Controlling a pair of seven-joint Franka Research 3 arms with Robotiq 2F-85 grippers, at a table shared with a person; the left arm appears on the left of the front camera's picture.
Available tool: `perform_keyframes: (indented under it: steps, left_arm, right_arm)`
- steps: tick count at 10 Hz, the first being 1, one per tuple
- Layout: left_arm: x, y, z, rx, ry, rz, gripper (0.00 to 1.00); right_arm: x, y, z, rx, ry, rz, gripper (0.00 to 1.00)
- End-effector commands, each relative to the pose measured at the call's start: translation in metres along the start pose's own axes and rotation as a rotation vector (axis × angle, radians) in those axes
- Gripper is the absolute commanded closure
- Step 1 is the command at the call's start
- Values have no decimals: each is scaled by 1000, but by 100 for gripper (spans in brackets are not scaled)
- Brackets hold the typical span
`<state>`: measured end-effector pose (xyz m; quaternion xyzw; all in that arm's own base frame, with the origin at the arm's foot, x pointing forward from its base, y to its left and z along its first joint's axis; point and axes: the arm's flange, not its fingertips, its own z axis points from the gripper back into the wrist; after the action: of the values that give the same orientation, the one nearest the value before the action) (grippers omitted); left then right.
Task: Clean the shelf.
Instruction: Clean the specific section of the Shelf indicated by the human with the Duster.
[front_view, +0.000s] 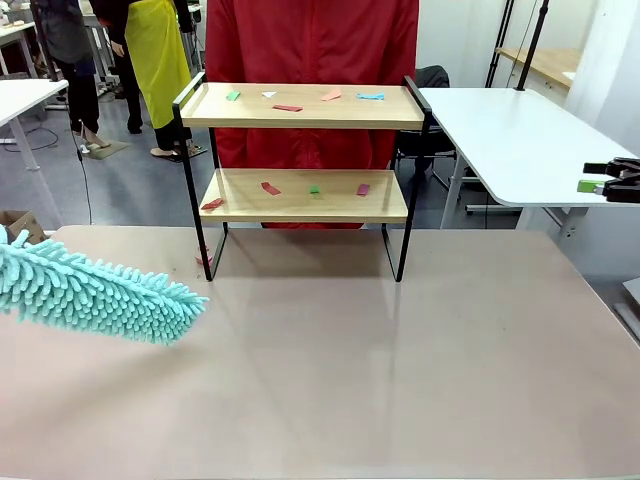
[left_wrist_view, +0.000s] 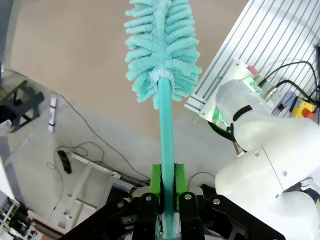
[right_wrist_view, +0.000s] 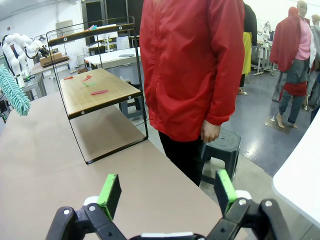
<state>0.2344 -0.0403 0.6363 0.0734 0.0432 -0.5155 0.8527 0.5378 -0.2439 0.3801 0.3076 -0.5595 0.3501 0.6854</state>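
**Holding a duster to the near left of a scrap-strewn shelf**

**Item 1, shelf** (front_view: 300, 207). Two-tier rack with light wooden boards in a thin black frame. It stands upright at the far middle of the beige tabletop (front_view: 420, 350), directly in front of the person. The right wrist view shows it (right_wrist_view: 112, 97) from one end, near the table's far edge.

**Item 2, scraps.**
- Top board, left to right: a green scrap (front_view: 232, 96), a white scrap (front_view: 268, 95), a red strip (front_view: 287, 108), a salmon scrap (front_view: 331, 95) and a light blue scrap (front_view: 370, 96).
- Lower board: a red piece (front_view: 212, 203) at the left front corner, a second red piece (front_view: 270, 188), a small green piece (front_view: 314, 189) and a magenta piece (front_view: 362, 189).

**Item 3, duster** (front_view: 100, 295). Teal, with a shaggy chenille head on a matching plastic handle. The head enters from the left edge of the front view and hangs above the tabletop. It is tilted down toward the right and sits well apart from the rack. It also appears in the left wrist view (left_wrist_view: 162, 45) and, small, in the right wrist view (right_wrist_view: 12, 90).

**Item 4, left gripper** (left_wrist_view: 167, 175). Its green pads are clamped on the handle from both sides.

**Item 5, right gripper** (right_wrist_view: 167, 192). The fingers are spread wide with nothing between them. In the front view it sits at the right edge (front_view: 595, 176), over the white side table (front_view: 510, 140).

**Item 6, person** (front_view: 310, 40). Wears a red jacket and stands behind the rack, with one hand (right_wrist_view: 210, 132) hanging at the side beside a dark stool (right_wrist_view: 220, 150).
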Motion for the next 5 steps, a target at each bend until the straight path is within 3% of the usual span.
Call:
perform_keyframes:
  steps: [1,5]
  left_arm:
    - [-3,-2,-2,1,-2,18,87]
    - [-3,-2,-2,1,-2,18,87]
  right_arm:
    - [9,1,-2,-14,11,-11,0]
    - [9,1,-2,-14,11,-11,0]
